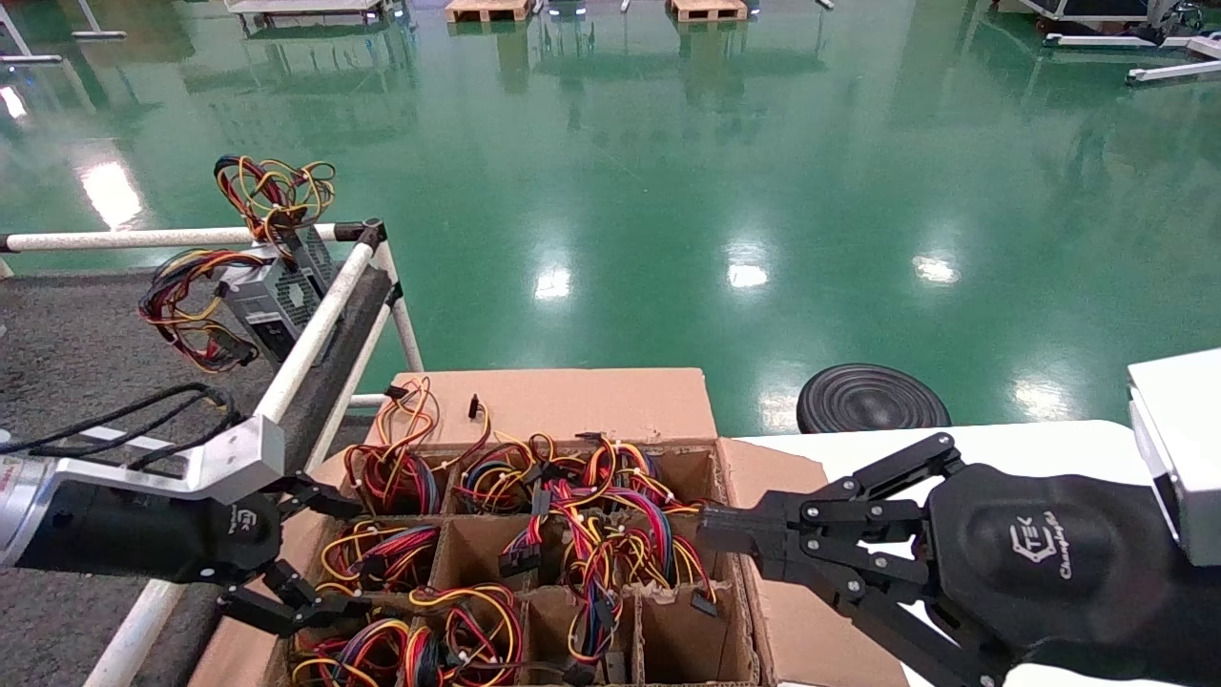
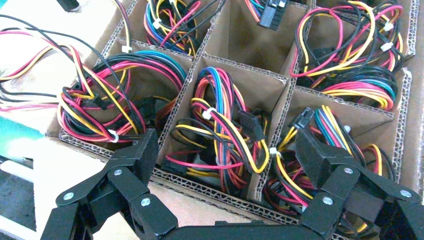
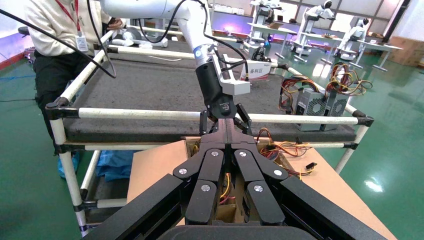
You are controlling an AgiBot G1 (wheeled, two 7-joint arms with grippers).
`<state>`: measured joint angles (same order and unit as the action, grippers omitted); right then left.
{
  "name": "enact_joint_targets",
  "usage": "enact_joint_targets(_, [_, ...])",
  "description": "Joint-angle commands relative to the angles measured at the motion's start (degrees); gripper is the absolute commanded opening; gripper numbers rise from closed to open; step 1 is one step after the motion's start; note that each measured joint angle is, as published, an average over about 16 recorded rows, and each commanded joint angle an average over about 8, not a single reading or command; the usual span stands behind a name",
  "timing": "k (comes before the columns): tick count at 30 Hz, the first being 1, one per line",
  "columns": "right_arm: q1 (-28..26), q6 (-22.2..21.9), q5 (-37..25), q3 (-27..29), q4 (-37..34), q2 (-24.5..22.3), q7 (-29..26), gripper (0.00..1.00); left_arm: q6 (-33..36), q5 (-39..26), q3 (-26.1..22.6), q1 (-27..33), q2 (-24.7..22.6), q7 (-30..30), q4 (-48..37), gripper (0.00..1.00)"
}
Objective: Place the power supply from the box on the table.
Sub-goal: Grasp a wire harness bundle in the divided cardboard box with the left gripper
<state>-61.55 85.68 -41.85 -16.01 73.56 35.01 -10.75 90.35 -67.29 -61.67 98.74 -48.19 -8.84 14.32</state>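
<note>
The brown corrugated cardboard box [image 1: 572, 405] holds a divider grid of cells filled with red, yellow, orange and black wire bundles [image 1: 610, 520]. The left gripper [image 1: 320, 553] hangs spread, empty, over its near-left cells. The right gripper [image 1: 711, 530] is clenched, empty, at the right wall. Far left, the silver-grey perforated metal power supply [image 1: 272, 301] rests on the dark grey felt table [image 1: 67, 334].

Colours and patterns, box and table

Brown corrugated box [image 1: 563, 401], cells beneath the spread black left gripper [image 2: 227, 165] packed with red, yellow, orange, black, blue wire bundles [image 2: 225, 130]. Black right gripper [image 1: 711, 534], fingers together, at the box's right wall. Beyond the left gripper: silver-grey perforated power supply [image 1: 277, 296] on dark grey table [image 1: 57, 334], white rails. Floor [image 1: 668, 191] glossy green.
</note>
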Motion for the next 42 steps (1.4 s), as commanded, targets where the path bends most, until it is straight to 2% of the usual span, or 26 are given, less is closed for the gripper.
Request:
enact_joint_targets(1, [0.00, 0.00, 0.00, 0.00, 0.00, 0.00, 0.00, 0.00, 0.06, -0.02, -0.03, 0.18, -0.29, -0.23, -0.68, 1.00])
enact_joint_targets(15, [0.00, 0.00, 0.00, 0.00, 0.00, 0.00, 0.00, 0.00, -0.09, 0.32, 0.25, 0.05, -1.90, -1.70, -4.16, 0.99])
enact_joint_targets(17, [0.00, 0.00, 0.00, 0.00, 0.00, 0.00, 0.00, 0.00, -0.09, 0.37, 0.29, 0.02, -2.07, -1.87, -4.49, 0.96])
enact_joint_targets(19, [0.00, 0.00, 0.00, 0.00, 0.00, 0.00, 0.00, 0.00, -0.08, 0.41, 0.32, 0.01, -2.22, -2.02, -4.81, 0.79])
enact_joint_targets(24, [0.00, 0.00, 0.00, 0.00, 0.00, 0.00, 0.00, 0.00, -0.04, 0.48, 0.38, -0.01, -2.56, -2.43, -5.62, 0.17])
enact_joint_targets(25, [0.00, 0.00, 0.00, 0.00, 0.00, 0.00, 0.00, 0.00, -0.02, 0.49, 0.39, -0.01, -2.63, -2.52, -5.80, 0.07])
enact_joint_targets(26, [0.00, 0.00, 0.00, 0.00, 0.00, 0.00, 0.00, 0.00, -0.01, 0.50, 0.40, 0.00, -2.68, -2.61, -5.96, 0.02])
enact_joint_targets(42, [0.00, 0.00, 0.00, 0.00, 0.00, 0.00, 0.00, 0.00, 0.34, 0.84, 0.68, -0.19, -3.12, -3.98, -8.17, 0.00])
